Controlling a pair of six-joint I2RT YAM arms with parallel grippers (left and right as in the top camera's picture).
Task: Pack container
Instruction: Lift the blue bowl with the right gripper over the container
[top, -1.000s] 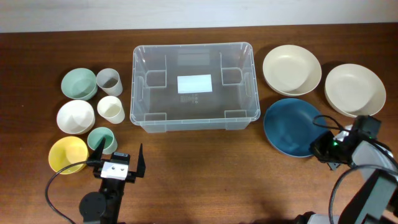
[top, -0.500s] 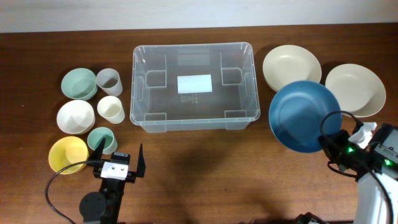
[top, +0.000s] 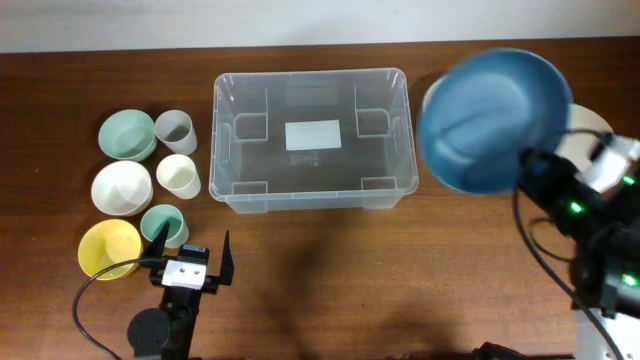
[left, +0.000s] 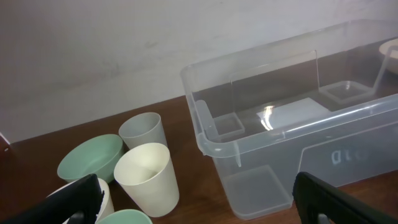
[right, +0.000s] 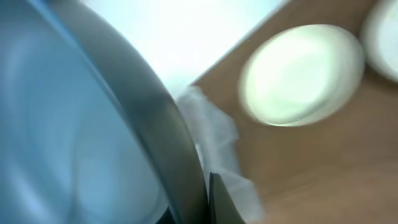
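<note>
The container (top: 312, 190) is a large clear tub with a white label on its base at the table's back middle; it also shows in the left wrist view (left: 292, 134). My right gripper (top: 530, 165) is shut on the rim of a blue bowl (top: 490, 120) and holds it high above the table, right of the container; the bowl fills the left part of the right wrist view (right: 74, 124), blurred. My left gripper (top: 190, 262) is open and empty near the front left, in front of the cups.
Left of the container stand a grey cup (top: 175, 130), a cream cup (top: 178, 176), a green bowl (top: 127, 134), a white bowl (top: 121, 187), a small green cup (top: 160, 222) and a yellow bowl (top: 108, 248). A cream bowl (top: 590, 125) lies at the right, partly hidden.
My right gripper has lifted the blue bowl off the table and carried it up and toward the back, over the cream bowls. The left arm has not moved.
</note>
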